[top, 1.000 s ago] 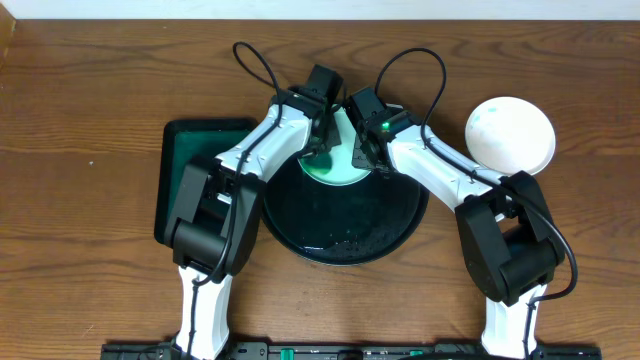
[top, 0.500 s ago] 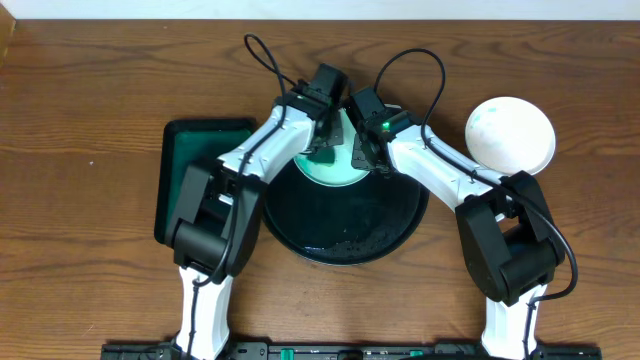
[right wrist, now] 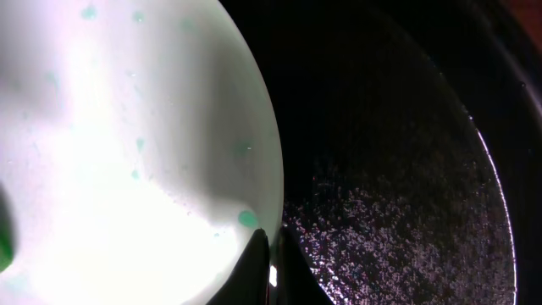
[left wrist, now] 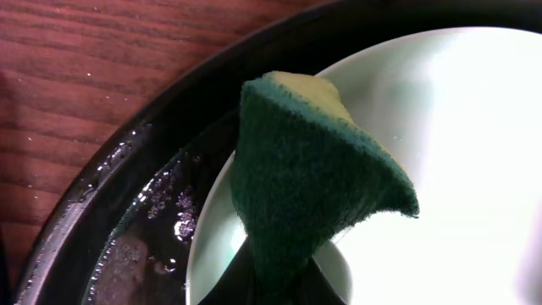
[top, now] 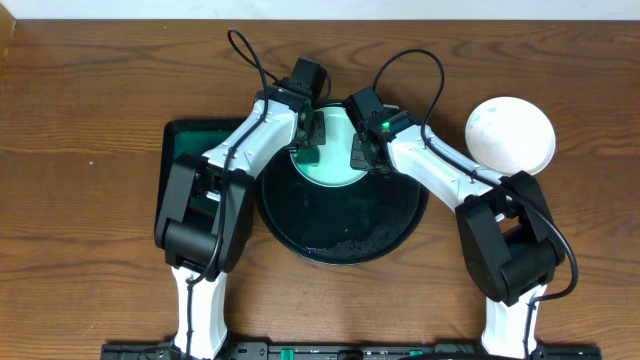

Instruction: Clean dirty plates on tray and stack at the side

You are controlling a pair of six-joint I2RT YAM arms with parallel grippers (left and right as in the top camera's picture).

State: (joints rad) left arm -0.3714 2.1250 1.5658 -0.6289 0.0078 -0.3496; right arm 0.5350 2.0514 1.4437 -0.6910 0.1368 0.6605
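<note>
A dark green tray (top: 180,140) sits at left on the tabletop (top: 80,120). The left jaws clamp a green sponge (left wrist: 305,178) at the edge of a teal-flecked plate (left wrist: 457,152) on the black tray (top: 345,230). The right jaws are closed on its rim, and a second plate (top: 510,135) lies well apart at right.

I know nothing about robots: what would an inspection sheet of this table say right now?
Surface: dark-brown wood-grain tabletop.
Job's things: small round white plate, teal-smeared, on the large round glossy black tray, which looks wet; second white plate on the tabletop beside the right arm.
Clutter: rectangular dark green tray, partly under the left arm.
Hands: left hand shut on a green sponge pressed to the plate; right hand shut on that plate's rim.
Cables: black cables loop above both wrists.
Surroundings: pale strip beyond the far edge; nothing else seen.
</note>
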